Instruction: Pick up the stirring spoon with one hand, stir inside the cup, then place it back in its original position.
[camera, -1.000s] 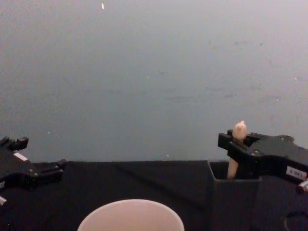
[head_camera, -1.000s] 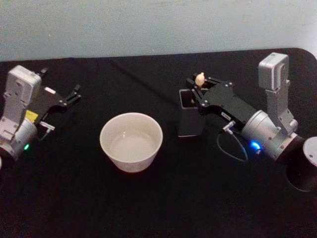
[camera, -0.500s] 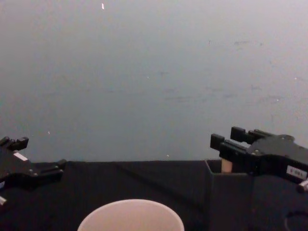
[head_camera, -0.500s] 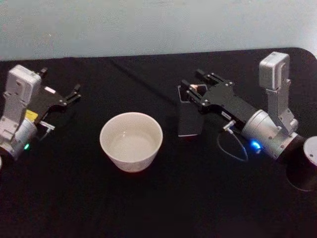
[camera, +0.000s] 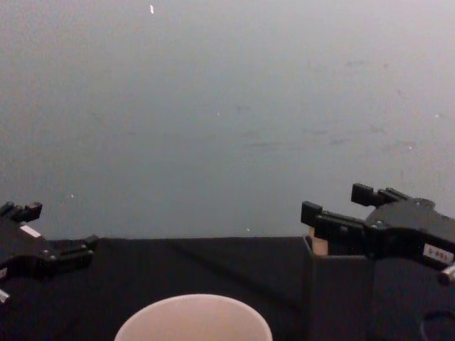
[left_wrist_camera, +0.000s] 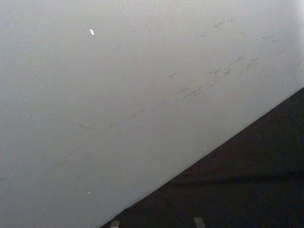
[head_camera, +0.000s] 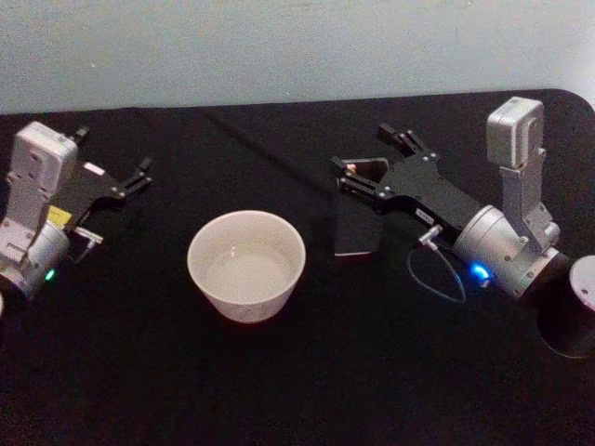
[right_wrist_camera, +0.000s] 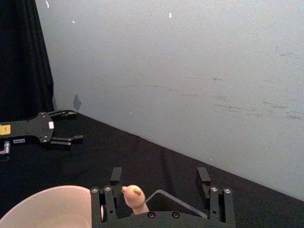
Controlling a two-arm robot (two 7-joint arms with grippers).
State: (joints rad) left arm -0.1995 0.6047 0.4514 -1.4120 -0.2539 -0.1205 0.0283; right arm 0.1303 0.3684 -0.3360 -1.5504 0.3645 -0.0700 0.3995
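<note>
The right claw (head_camera: 376,158) is now spreading wide above the holder (head_camera: 356,223), having released the spoon (right_wrist_camera: 133,198), which is apparently sitting back inside; stirring looks finished. The left claw (head_camera: 130,181) is resting open, far from the cup (head_camera: 246,265).

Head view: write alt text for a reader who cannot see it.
The right claw hangs open over the dark grey holder, where the stirring spoon stands inside. The pale cup sits mid-table, and the left claw rests idle at the table's left.
</note>
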